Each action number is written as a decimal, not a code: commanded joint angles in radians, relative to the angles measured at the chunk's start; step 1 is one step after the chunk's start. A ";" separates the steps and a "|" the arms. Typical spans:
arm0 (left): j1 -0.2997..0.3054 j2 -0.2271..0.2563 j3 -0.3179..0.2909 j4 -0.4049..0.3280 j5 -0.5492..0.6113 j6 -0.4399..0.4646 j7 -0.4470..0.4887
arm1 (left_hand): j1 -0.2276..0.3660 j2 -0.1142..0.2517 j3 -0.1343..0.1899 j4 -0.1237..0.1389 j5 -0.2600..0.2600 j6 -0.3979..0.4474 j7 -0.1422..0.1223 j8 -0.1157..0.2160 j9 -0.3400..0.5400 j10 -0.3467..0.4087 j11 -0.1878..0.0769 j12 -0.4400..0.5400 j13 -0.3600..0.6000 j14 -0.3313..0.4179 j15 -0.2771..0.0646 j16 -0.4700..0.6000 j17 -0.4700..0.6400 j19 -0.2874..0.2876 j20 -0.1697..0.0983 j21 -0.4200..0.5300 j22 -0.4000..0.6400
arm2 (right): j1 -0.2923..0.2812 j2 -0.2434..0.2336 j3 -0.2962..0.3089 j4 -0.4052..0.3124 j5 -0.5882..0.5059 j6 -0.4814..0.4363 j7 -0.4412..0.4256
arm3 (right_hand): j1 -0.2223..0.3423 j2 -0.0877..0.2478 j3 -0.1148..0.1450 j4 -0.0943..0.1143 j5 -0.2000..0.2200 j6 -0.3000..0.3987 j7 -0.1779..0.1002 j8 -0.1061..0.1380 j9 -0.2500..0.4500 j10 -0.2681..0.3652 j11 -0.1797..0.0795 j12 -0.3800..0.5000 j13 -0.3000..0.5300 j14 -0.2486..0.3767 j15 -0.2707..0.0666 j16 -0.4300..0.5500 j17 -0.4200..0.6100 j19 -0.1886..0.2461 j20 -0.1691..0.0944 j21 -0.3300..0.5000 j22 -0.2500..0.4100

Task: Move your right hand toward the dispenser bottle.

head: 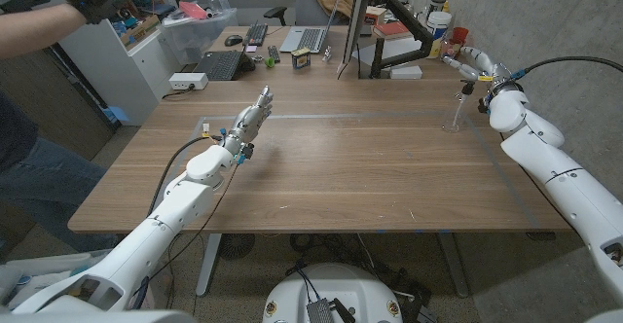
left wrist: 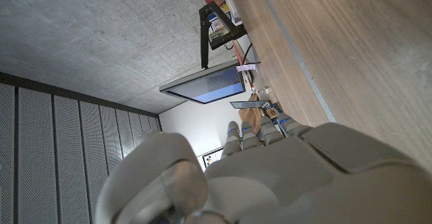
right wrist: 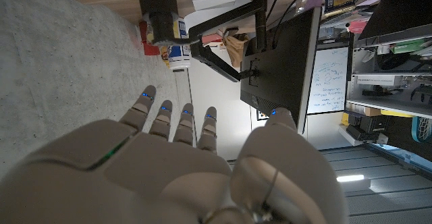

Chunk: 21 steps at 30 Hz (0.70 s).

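Both hands empty; dispenser bottle at the table's far right edge.
Left hand [head: 251, 121] is raised over the table's [head: 370, 167] left half, fingers [left wrist: 251, 133] straight and close together, holding nothing. The clear dispenser bottle [head: 456, 112] stands upright near the far right edge. Right hand [head: 473, 60] is just beyond that bottle, past the far right corner, fingers [right wrist: 177, 121] extended and slightly spread, gripping nothing, apart from the bottle.
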 commanded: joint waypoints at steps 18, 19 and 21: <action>0.007 -0.004 0.003 0.005 0.001 0.001 -0.006 | 0.015 0.002 -0.010 0.000 0.009 0.003 -0.002 0.006 0.003 0.010 -0.004 0.000 0.005 0.001 -0.002 0.004 0.003 0.004 -0.001 -0.007 0.005 | 0.005 -0.005 -0.033 0.026 -0.003 -0.032 0.017 | -0.001 0.003 -0.005 -0.003 0.004 0.004 -0.001 0.002 0.003 0.005 0.001 0.006 0.003 0.002 0.000 0.008 0.003 0.005 0.012 -0.008 0.005; 0.008 -0.003 0.003 0.005 0.001 0.001 -0.005 | 0.015 0.003 -0.010 0.000 0.009 0.003 -0.002 0.006 0.003 0.010 -0.003 0.000 0.005 0.001 -0.002 0.004 0.003 0.003 -0.001 -0.007 0.005 | 0.005 -0.005 -0.033 0.027 -0.003 -0.032 0.016 | -0.001 0.003 -0.005 -0.003 0.004 0.004 -0.001 0.002 0.003 0.005 0.002 0.006 0.003 0.003 0.000 0.008 0.003 0.006 0.013 -0.009 0.005; 0.009 -0.003 0.003 0.005 0.001 0.001 -0.005 | 0.015 0.003 -0.011 0.000 0.009 0.003 -0.002 0.006 0.003 0.011 -0.005 0.000 0.005 0.001 -0.003 0.004 0.003 0.004 -0.001 -0.007 0.005 | 0.006 -0.006 -0.034 0.028 -0.003 -0.032 0.015 | -0.001 0.003 -0.005 -0.003 0.004 0.003 -0.001 0.002 0.003 0.005 0.002 0.006 0.003 0.002 0.000 0.008 0.003 0.006 0.012 -0.009 0.005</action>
